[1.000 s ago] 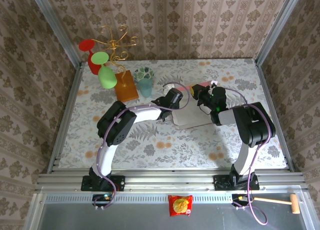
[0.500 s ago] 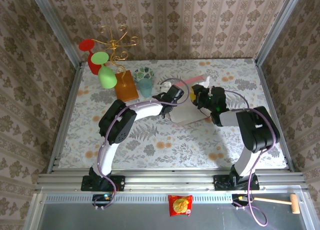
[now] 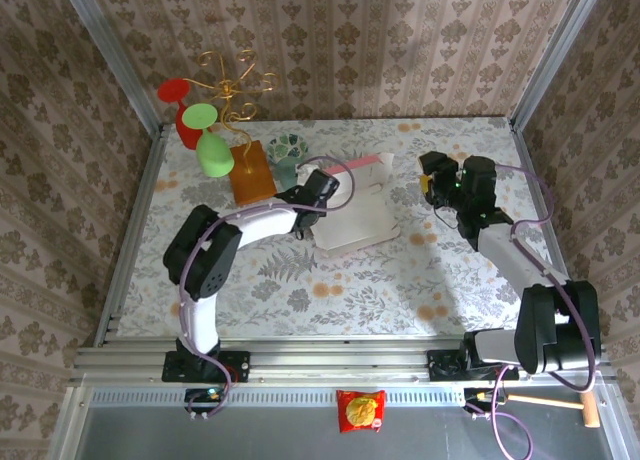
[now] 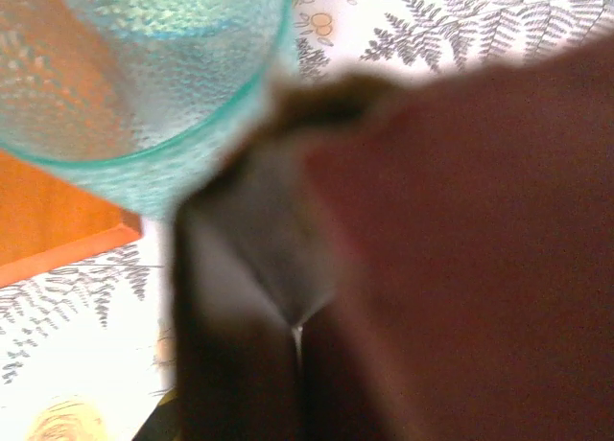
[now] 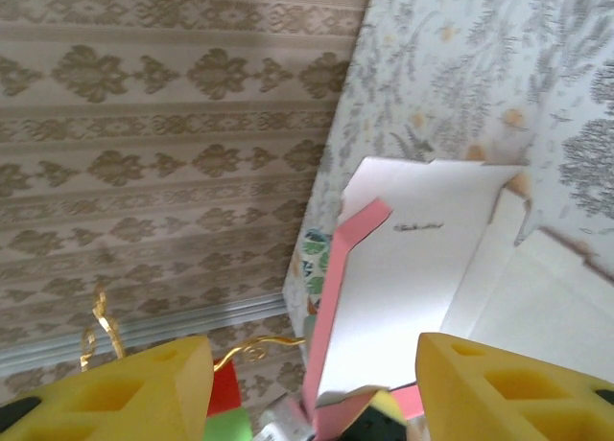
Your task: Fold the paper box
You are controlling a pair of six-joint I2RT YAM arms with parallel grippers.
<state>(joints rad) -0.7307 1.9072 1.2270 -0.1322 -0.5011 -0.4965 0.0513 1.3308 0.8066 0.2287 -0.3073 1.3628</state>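
Note:
The paper box (image 3: pixel 362 216) lies unfolded on the table, white side up, with a pink flap edge raised along its far side. My left gripper (image 3: pixel 327 191) is at the box's left edge, shut on the cardboard. In the left wrist view the dark blurred fingers (image 4: pixel 240 364) are pressed together and the box (image 4: pixel 480 220) is a dim red sheet at the right. My right gripper (image 3: pixel 430 176) hangs to the right of the box, apart from it. Its yellow pads (image 5: pixel 106 388) stand wide open, with the box (image 5: pixel 422 268) beyond them.
A teal cup (image 3: pixel 288 173) (image 4: pixel 144 58) and an orange-brown block (image 3: pixel 251 170) (image 4: pixel 48 211) stand just left of my left gripper. A gold wire stand holding red and green glasses (image 3: pixel 205 130) is at the back left. Patterned walls enclose the table.
My right gripper opened, let go of the box and drew back to the right. My left gripper dragged the box leftward, toward the teal cup.

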